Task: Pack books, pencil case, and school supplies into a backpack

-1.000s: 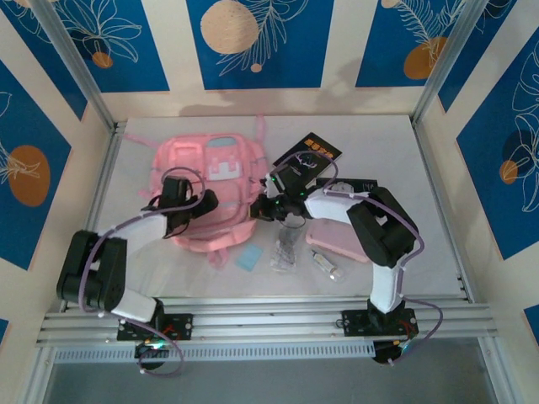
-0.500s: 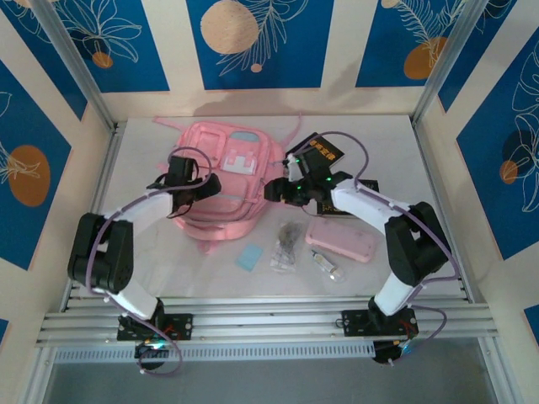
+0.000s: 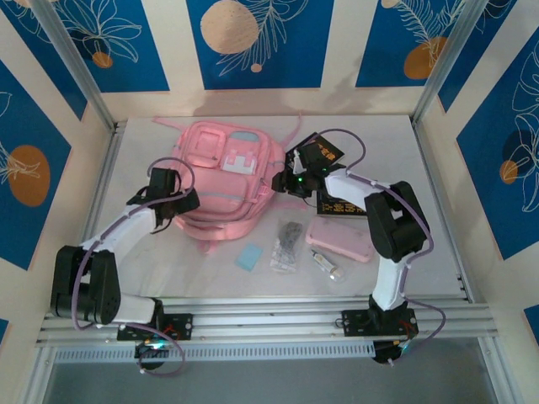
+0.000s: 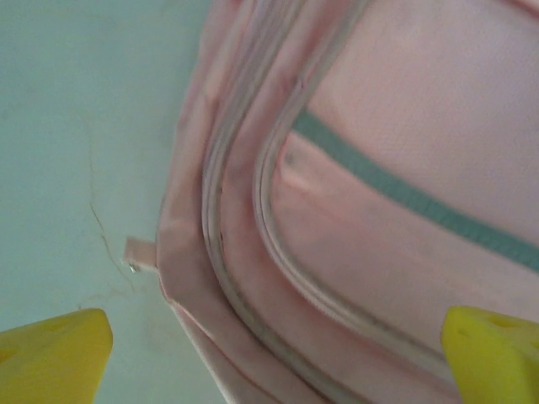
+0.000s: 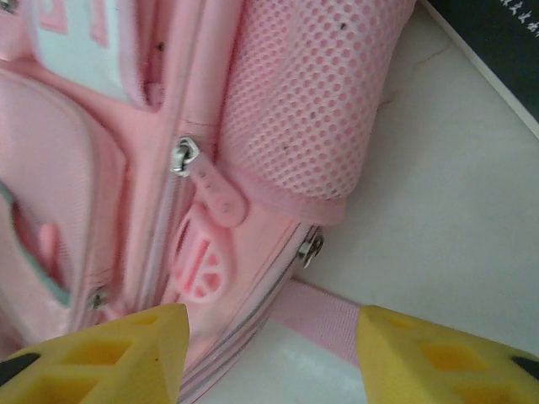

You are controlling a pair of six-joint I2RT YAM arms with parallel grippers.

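The pink backpack (image 3: 227,172) lies flat at the back middle of the table. My left gripper (image 3: 184,202) stands open at its left edge, and in the left wrist view the yellow fingertips (image 4: 52,353) straddle the piped seam of the backpack (image 4: 370,210). My right gripper (image 3: 280,182) is open at the right side, over a zipper pull (image 5: 185,156), the mesh pocket (image 5: 307,93) and a strap (image 5: 324,316). Two black books (image 3: 325,153) (image 3: 344,203) lie right of the bag. The pencil case (image 3: 339,240), a blue pad (image 3: 249,257), a clear bag (image 3: 286,244) and a small tube (image 3: 327,265) lie in front.
Metal frame posts (image 3: 108,126) and patterned walls close in the table on three sides. A rail (image 3: 269,316) runs along the near edge by the arm bases. A corner of one book (image 5: 497,42) lies close to my right gripper.
The backpack has slid toward the back and turned clockwise. My right gripper has opened and moved back with it. My left gripper has shifted off the bag's top to its left edge.
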